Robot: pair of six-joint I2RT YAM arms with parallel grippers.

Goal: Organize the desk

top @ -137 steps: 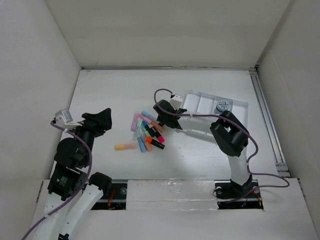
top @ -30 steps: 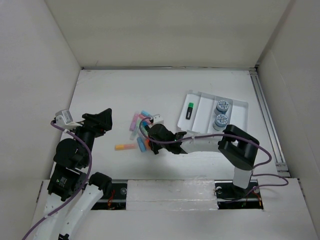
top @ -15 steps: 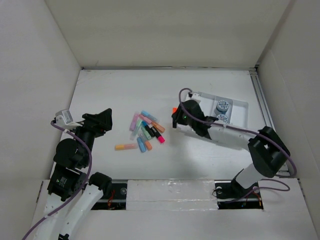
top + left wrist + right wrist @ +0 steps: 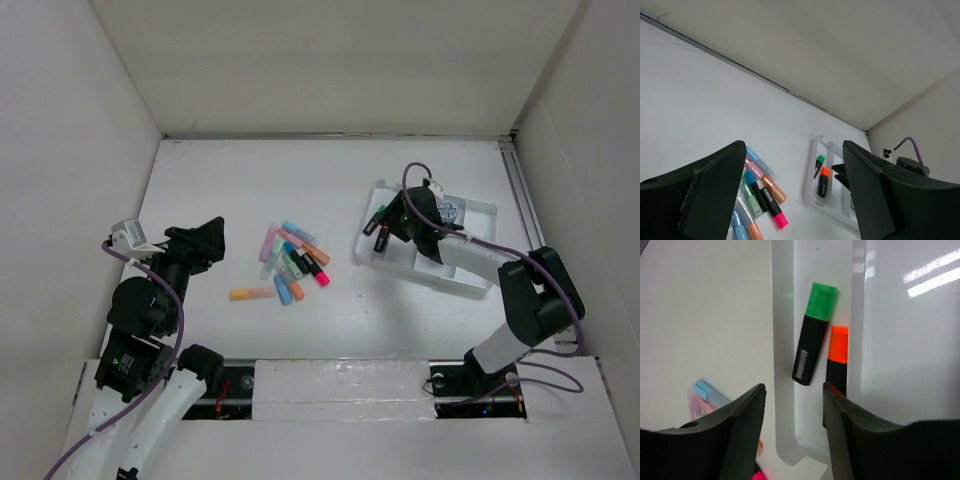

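Currently the desk (image 4: 250, 180) spreads beneath both grippers, part sorted; the step in hand appears to be loading highlighters into the tray (image 4: 480, 212). The tray lies directly under the right gripper (image 4: 792, 386), whose jaws stand apart and grasp nothing. Just ahead of its fingertips the orange highlighter (image 4: 838, 347) lies released, beside the green highlighter (image 4: 812, 340), in one compartment. The left gripper (image 4: 794, 145) is likewise spread and empty. Next move, as judged: lift the right gripper clear of the tray wall and travel left to the marker pile (image 4: 290, 262). The markers overlap, so one must be singled out. The surface is matte white and flat. White wall panels (image 4: 330, 60) enclose it.
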